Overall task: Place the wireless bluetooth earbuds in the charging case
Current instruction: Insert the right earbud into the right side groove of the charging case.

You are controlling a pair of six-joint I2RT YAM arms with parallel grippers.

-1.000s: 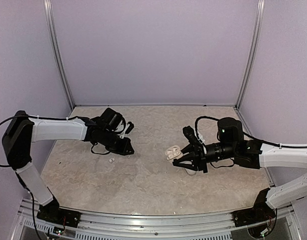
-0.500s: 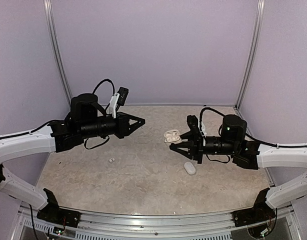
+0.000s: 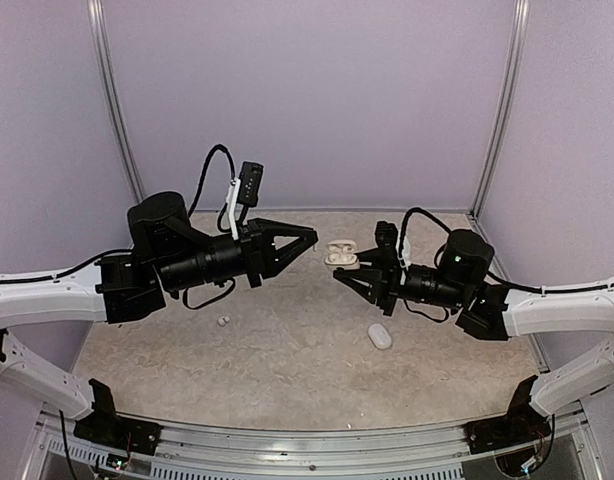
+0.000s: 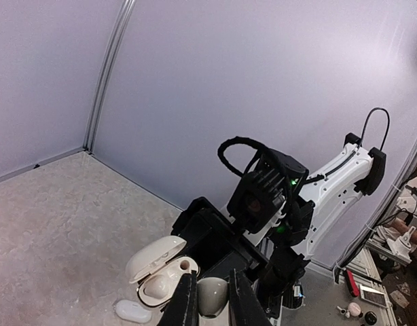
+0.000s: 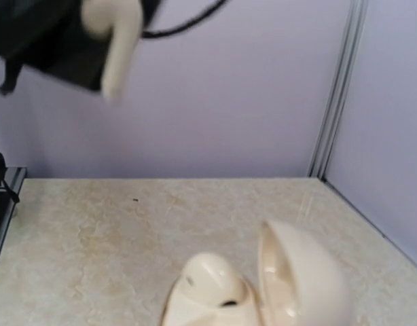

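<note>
My right gripper [image 3: 341, 272] is shut on the charging case [image 3: 340, 253], holding it open above the table. The case [image 5: 263, 288] fills the bottom of the right wrist view, lid tipped up to the right; my own fingers there are out of frame. My left gripper [image 3: 309, 238] is raised and points at the case from the left, a short gap away. It is shut on one whitish earbud [image 4: 212, 297], just left of the case [image 4: 154, 272]. Another earbud [image 3: 223, 321] lies on the table below the left arm.
A plain white oval object [image 3: 380, 336] lies on the table under the right arm and shows beside the case [image 4: 132, 311] in the left wrist view. Purple walls with metal corner posts [image 3: 499, 110] enclose the back and sides.
The left arm has lifted off the table at the left and swung right toward the case. The right gripper has raised the case and carried it back, uncovering the white oval object.
</note>
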